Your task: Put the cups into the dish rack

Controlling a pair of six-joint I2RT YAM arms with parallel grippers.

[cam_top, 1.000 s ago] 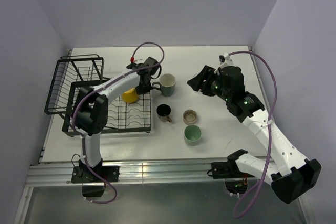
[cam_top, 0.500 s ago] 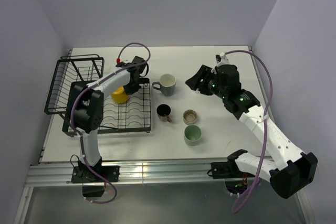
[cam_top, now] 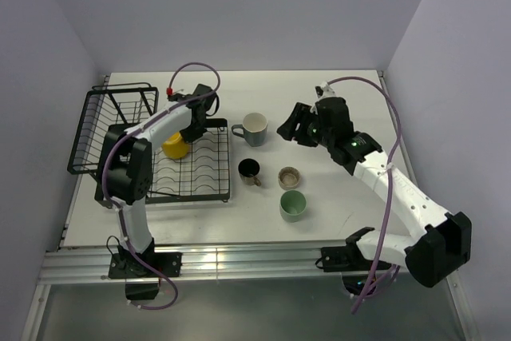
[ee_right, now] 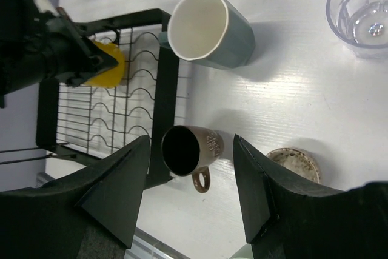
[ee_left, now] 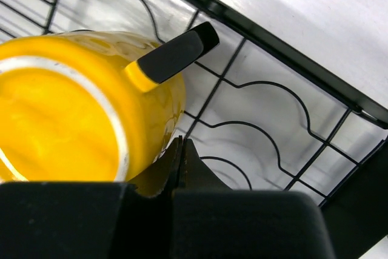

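The yellow mug (cam_top: 174, 148) sits on the flat grid of the dish rack (cam_top: 204, 177), near the rack's far edge and just beside the raised basket. In the left wrist view its base faces the camera. A short black bar (ee_left: 173, 56) juts from its side toward the rack's rim. Whether the mug stands flat or leans on the wires is hard to tell, since the view cuts off part of it.

The left end effector (ee_left: 182, 162) has its fingers pressed together into a thin seam. Its tips are right against the mug's outer wall, with nothing visible between them.

The grey mug (cam_top: 254, 128) stands upright on the table (cam_top: 200, 221) just beyond the rack's far right corner, handle pointing at the rack. The black mug (cam_top: 250, 169) is upright near the rack's right edge, handle toward the table's near edge. The beige-brown cup (cam_top: 289, 176) and pale green tumbler (cam_top: 292, 205) stand mouth-up toward the table's middle.

The right end effector (cam_top: 295, 127) hangs above the table with its fingers spread wide and nothing between them. From above it hides the clear glass (ee_right: 364, 7). The right wrist view shows the glass upright, cut by the frame edge. There a finger covers part of the beige-brown cup.
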